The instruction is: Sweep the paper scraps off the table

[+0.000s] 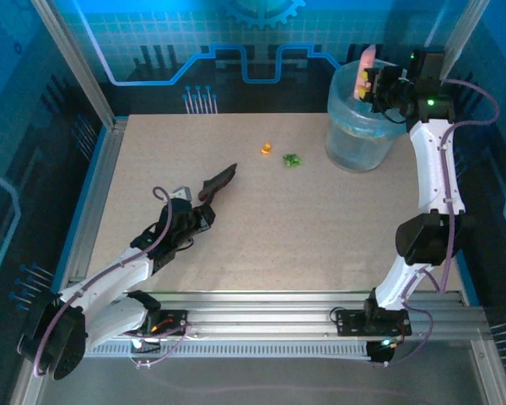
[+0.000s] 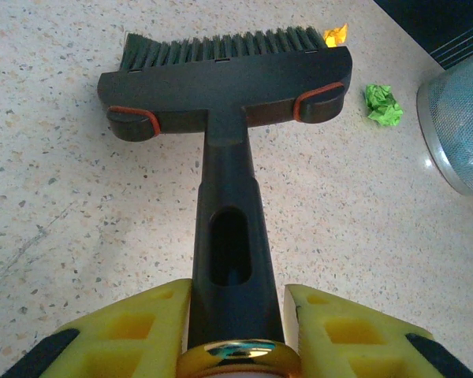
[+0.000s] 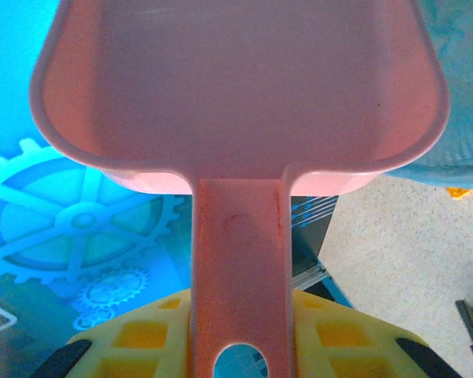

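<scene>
The tabletop (image 1: 261, 245) lies bare through its middle and near side, with metal rails (image 1: 93, 202) along its edges. The bin (image 1: 360, 126) stands by the far right edge. The left claw (image 1: 185, 221) is clamped on the brush (image 1: 218, 182) handle, left of centre and well clear of the rails. The orange scrap (image 1: 266, 148) and green scrap (image 1: 292, 159) lie side by side, far and right of this claw, near the bristles and left of the bin. The right claw (image 1: 373, 83) grips the dustpan (image 1: 368, 57) handle above the bin.
</scene>
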`<state>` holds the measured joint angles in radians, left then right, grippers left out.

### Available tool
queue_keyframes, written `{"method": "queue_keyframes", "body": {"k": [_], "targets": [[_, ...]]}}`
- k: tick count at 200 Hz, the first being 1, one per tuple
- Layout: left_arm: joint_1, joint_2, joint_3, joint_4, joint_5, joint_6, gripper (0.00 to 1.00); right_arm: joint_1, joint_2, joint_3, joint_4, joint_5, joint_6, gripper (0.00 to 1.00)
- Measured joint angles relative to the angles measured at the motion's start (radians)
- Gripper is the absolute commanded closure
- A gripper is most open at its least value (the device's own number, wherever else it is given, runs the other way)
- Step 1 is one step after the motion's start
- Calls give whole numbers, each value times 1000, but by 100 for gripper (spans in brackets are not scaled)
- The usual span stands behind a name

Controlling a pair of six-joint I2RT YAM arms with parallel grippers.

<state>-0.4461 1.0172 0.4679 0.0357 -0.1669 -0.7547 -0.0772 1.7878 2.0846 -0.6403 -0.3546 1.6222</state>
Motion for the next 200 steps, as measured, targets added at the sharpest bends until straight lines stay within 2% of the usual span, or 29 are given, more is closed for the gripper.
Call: {"method": "queue_keyframes", "body": {"k": [23,52,79,102,123,145,171,200], "targets": [[0,0,0,0,0,0,100,24,-34,25,-13,35,-83,100],[0,0,0,0,0,-4,100,99,-168,3,-21,102,-227,100],[0,0,0,0,0,-6,100,211,-351,-93,31,153,-412,100],[0,0,0,0,0,-6,100,357,-483,-202,98,187,-628,100],[0,0,0,0,-1,-6,100,506,-580,-360,158,198,-840,100],[0,0,0,0,-1,-7,100,617,-668,-584,204,213,-1032,100],[0,-1,0,-2,-3,-11,100,689,-774,-896,267,243,-1208,100],[0,-11,0,-12,-18,-32,100,743,-863,-1201,361,252,-1320,100]]}}
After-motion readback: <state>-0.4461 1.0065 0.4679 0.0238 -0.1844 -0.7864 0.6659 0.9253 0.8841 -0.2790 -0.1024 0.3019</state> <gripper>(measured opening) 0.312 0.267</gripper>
